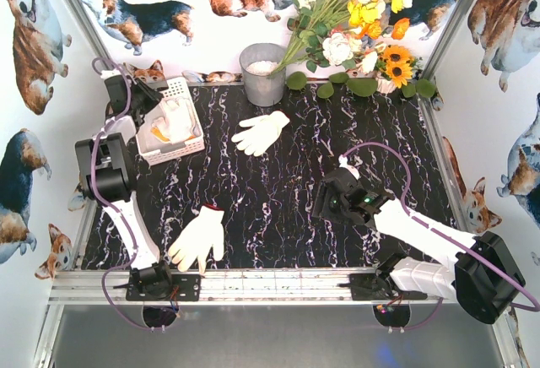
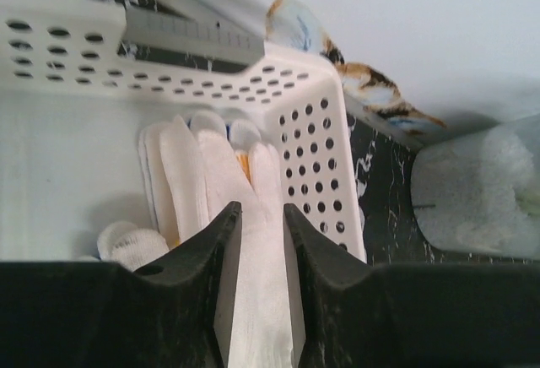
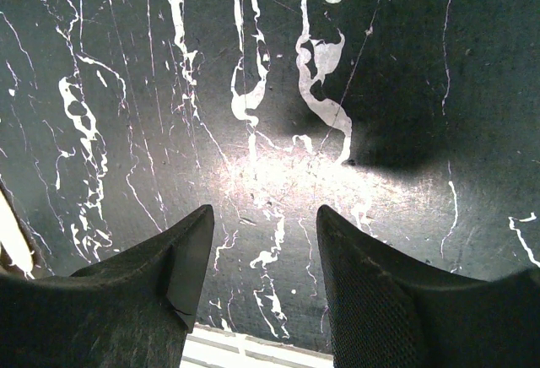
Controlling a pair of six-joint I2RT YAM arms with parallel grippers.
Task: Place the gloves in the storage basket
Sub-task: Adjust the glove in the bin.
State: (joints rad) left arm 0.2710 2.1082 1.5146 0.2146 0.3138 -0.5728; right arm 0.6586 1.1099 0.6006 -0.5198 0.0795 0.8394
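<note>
The white storage basket (image 1: 187, 150) stands at the table's back left, its perforated wall (image 2: 312, 132) showing in the left wrist view. Several white gloves (image 2: 181, 174) lie inside it. My left gripper (image 2: 262, 208) hangs over the basket (image 1: 145, 98), its jaws close together with a white glove (image 2: 253, 300) pinched between them. One white glove (image 1: 261, 132) lies flat mid-table near the back. Another white glove (image 1: 200, 238), red-edged at the cuff, lies by the front rail next to the left arm's base. My right gripper (image 3: 264, 212) stands open over bare tabletop (image 1: 331, 195), holding nothing.
A grey metal bucket (image 1: 263, 77) stands at the back centre, right of the basket (image 2: 472, 191). A bunch of flowers (image 1: 354, 13) with leaves spreads over the back right. A metal rail (image 1: 278, 284) runs along the near edge, and printed walls close in both sides.
</note>
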